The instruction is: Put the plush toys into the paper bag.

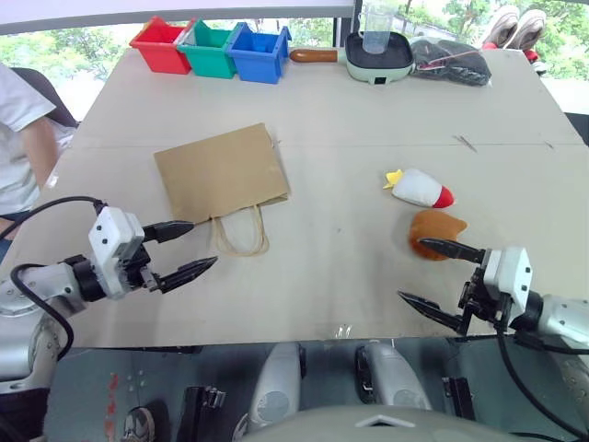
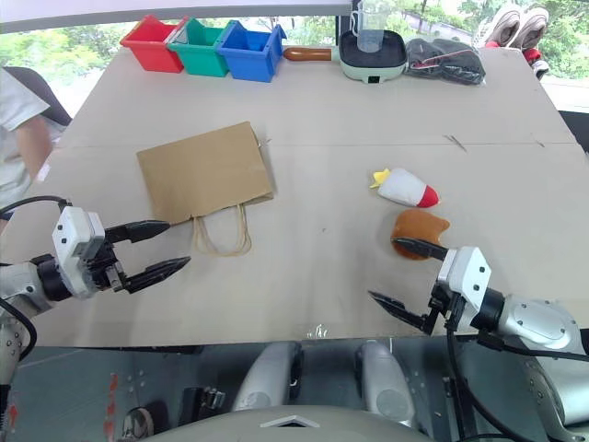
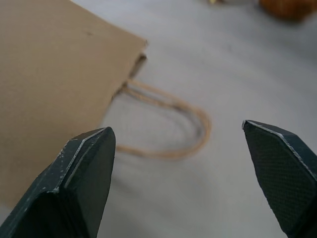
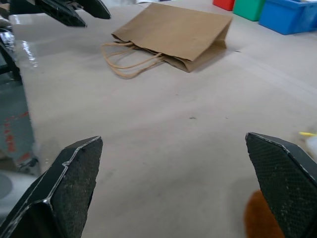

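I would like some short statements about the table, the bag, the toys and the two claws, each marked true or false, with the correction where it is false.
1. The paper bag lies flat on the table, handles toward the robot. True.
2. The white rocket toy is already inside the bag. False: it lies on the table, well to the right of the bag.
3. The left claw is open and holds nothing. True.
4. The orange-brown toy is gripped in the right claw. False: that claw is open and empty, with the toy lying on the table by its upper finger.
5. Three coloured bins stand at the table's far edge. True.
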{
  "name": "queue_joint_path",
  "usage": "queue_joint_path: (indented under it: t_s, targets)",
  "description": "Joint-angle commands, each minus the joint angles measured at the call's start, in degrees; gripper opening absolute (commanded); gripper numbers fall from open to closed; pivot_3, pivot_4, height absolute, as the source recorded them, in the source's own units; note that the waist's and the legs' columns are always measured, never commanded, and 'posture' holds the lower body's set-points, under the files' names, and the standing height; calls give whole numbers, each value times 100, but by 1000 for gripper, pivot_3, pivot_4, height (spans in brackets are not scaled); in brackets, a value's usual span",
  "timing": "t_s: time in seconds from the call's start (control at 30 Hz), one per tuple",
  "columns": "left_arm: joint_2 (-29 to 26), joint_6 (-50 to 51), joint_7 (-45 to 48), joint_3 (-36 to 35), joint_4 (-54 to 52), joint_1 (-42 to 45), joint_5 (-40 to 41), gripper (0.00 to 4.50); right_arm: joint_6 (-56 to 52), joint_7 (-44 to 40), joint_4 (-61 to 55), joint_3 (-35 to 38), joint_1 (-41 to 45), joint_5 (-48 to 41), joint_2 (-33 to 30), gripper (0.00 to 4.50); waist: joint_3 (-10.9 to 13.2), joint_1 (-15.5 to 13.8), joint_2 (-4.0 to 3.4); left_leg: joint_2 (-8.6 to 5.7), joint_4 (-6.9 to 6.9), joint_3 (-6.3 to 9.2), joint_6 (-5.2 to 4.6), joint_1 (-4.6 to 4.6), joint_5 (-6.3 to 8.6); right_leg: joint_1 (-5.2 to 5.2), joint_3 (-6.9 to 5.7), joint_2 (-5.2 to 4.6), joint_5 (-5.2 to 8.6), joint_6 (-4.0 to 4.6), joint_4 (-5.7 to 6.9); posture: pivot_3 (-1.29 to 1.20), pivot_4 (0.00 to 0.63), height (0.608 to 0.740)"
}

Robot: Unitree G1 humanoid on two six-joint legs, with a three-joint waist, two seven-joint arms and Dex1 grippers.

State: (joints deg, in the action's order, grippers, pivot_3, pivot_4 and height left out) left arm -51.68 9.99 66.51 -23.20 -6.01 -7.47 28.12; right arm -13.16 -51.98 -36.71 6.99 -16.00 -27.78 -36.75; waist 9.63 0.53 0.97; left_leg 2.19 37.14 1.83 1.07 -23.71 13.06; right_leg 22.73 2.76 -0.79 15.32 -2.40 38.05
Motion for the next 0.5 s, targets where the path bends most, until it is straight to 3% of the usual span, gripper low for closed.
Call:
queue_joint_path:
  t_s: [0.03, 0.3, 0.4, 0.5]
  targets:
    - [-109, -911, 257, 379, 251, 231, -589, 4432, 186, 64, -125, -138, 25, 182, -3, 4500, -1, -6, 1, 0, 1, 0, 0, 0, 0, 0, 0, 0, 1, 2, 1, 0, 150, 740]
    - [109, -2096, 45, 1183, 978, 998, -1481, 4432, 280, 357, -240, -379, -89, 400, 156, 4500, -2, 4, 4, 2, 3, 0, 0, -1, 0, 0, 0, 3, -11, -18, 4, 0, 150, 740]
    - [127, -2195, 96, 1296, 1161, 1172, -1476, 3585, 224, 462, -344, -379, -86, 309, 207, 4500, -1, 19, 3, 2, 2, -3, 0, 0, 0, 0, 3, 2, -11, -17, 4, 0, 150, 740]
    - [121, -2193, 252, 1336, 1310, 1264, -1333, 2153, 360, 476, -223, -440, -147, 486, 204, 4500, -3, 19, 5, 4, 2, 1, 0, 0, 0, 0, 0, 6, -11, -17, 6, 0, 150, 740]
